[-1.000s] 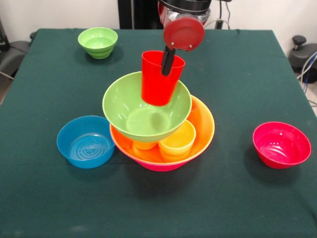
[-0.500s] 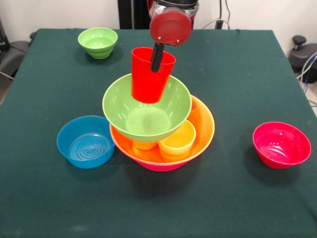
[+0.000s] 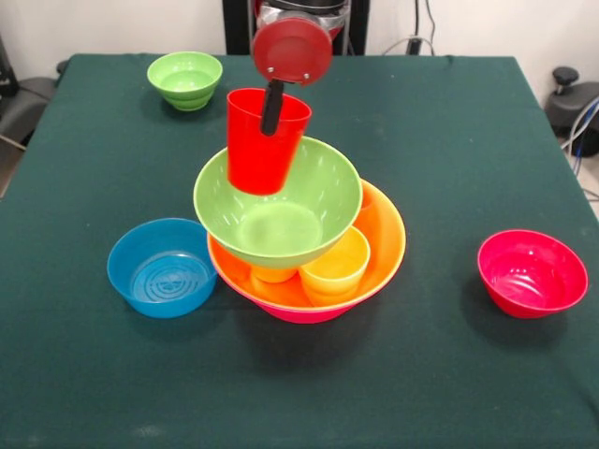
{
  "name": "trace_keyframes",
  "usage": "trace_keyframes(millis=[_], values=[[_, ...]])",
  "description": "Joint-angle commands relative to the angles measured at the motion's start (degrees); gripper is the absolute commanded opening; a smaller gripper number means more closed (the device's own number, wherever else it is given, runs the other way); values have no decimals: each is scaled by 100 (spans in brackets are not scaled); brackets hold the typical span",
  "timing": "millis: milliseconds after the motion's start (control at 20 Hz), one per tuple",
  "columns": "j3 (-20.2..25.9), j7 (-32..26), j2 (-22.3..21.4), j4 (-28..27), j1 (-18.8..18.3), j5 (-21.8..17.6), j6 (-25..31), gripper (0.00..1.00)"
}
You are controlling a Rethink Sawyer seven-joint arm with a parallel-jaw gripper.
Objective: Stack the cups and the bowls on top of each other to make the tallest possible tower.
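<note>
At the left of the green-clothed worktop, near its front half, a small blue bowl sits upright and alone, its rim just beside the left edge of the tower. Far behind it, by the back left corner, a small green bowl stands upright, well apart from everything else.

In the middle stands the tower. Its base is a large pink bowl, showing only as a thin band under the large orange bowl nested inside it. In the orange bowl, toward its near side, rest two yellow cups, one showing its open mouth and the other mostly hidden under the bowl above. A medium-large green bowl sits tilted on top of them, its mouth facing the near side.

Above the green bowl's far left rim a red cup hangs upright, its base in front of that rim; whether it touches the bowl cannot be told. The end effector comes down from above with a round red disc over it, and one dark finger reaches down over the outside of the cup's near wall, clamping it so that the cup is carried.

At the right, a small red bowl stands upright on the cloth, well apart from the tower.
</note>
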Motion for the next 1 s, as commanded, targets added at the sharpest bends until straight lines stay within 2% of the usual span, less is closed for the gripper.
trace_keyframes(millis=[50,600,1000], values=[[506,544,451,-314,-207,-235,76,0],[449,734,678,-712,-229,-176,316,0],[402,860,638,-698,-147,-119,432,0]])
